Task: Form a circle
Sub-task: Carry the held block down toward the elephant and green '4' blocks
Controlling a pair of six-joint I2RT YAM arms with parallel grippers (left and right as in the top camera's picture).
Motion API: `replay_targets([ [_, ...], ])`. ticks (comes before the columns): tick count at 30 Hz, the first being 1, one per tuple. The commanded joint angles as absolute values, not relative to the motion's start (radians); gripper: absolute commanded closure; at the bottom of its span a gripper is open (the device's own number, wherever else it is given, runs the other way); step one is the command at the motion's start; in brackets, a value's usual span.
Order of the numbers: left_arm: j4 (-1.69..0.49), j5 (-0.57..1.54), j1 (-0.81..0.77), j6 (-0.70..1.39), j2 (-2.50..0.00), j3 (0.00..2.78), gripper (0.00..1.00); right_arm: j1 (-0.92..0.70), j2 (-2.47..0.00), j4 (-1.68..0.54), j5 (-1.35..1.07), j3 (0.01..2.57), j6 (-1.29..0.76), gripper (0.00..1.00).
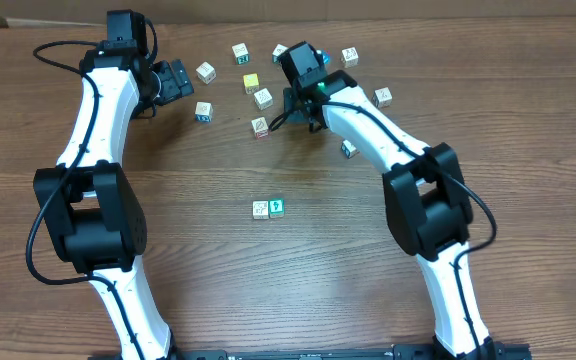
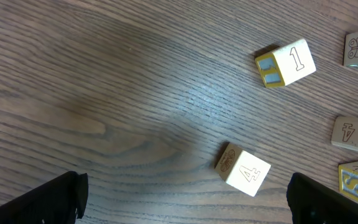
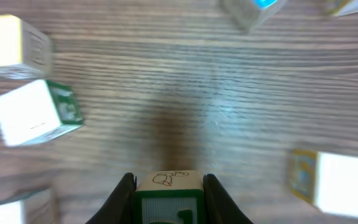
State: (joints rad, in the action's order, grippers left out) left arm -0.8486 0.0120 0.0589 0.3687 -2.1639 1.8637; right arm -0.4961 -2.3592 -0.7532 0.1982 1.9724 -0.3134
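Small wooden letter cubes lie scattered on the brown table; no circle yet. Right gripper clamps a green-edged wooden cube; left gripper stands wide, empty.

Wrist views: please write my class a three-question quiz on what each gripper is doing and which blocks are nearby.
1. True or false: the left gripper is open, with nothing in it.
2. What sits between the right gripper's fingers?
A. a green-sided block
B. nothing
C. a cable
3. Fill in: in the left wrist view, the tilted block below block 1 shows the digit ___.

Key: 1 true; 2 A; 3 four.
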Motion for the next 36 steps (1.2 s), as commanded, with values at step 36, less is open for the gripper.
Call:
replay_targets([
  [36, -0.849, 0.019, 0.052, 0.389, -2.158, 1.877, 0.00, -0.511, -1.888, -1.240, 0.039, 1.574, -0.666, 0.91],
])
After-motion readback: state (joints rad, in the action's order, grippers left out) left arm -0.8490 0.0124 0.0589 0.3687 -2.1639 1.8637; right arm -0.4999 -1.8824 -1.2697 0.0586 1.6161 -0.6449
